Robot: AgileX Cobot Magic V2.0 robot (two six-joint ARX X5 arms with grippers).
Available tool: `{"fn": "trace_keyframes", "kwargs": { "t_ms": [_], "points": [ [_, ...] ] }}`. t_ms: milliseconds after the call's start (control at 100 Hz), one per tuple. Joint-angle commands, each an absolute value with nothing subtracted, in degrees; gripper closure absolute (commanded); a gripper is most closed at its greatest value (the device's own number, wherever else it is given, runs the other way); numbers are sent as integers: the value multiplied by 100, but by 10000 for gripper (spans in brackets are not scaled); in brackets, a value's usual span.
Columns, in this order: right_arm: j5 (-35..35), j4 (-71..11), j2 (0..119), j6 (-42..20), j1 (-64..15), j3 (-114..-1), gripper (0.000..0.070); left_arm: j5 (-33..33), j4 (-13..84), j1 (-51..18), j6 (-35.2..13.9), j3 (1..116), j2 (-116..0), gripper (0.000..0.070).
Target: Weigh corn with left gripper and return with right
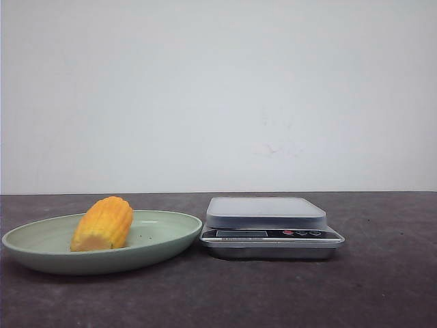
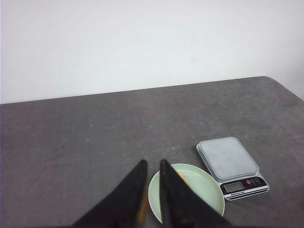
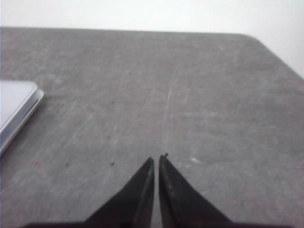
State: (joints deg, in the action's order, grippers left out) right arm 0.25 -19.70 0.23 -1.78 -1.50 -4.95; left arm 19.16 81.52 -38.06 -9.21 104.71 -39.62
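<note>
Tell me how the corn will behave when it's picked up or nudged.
The corn is a short rounded cob lying on its side in the plate, so a nudge would probably roll it. Its ribbed kernels should offer some grip. It looks stiff and likely light.

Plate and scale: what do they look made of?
Plate: pale green, matte, smooth and opaque with a thick rounded rim; probably plastic or melamine, though ceramic can't be ruled out.
Scale: shiny silver body, likely metal or metallised plastic; its weighing top looks frosted and translucent, probably plastic or glass; the front panel is dark and glossy.
</note>
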Motion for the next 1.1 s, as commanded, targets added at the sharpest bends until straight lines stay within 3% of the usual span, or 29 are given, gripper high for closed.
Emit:
{"fn": "trace_keyframes", "kwargs": {
  "t_ms": [0,290,390,470,660,1090],
  "points": [
    [-8,-2126,21,-237,-152,-480,690,1905,8388,-3844,-952,10613,-4003,700],
    [-23,-2102,21,-193,-152,-427,690,1905,8388,-3844,-952,10613,-4003,700],
    [-209,-1682,21,-189,-185,-318,690,1905,8388,-3844,-952,10613,-4003,700],
    [-482,-891,21,-202,-198,-62,690,1905,8388,-3844,-952,10613,-4003,700],
    [-449,-552,21,-196,-189,-78,690,1905,8388,-3844,-954,10613,-4003,700],
    [-451,-464,21,-196,-189,-78,690,1905,8388,-3844,-954,10613,-4003,700]
  ]
}}
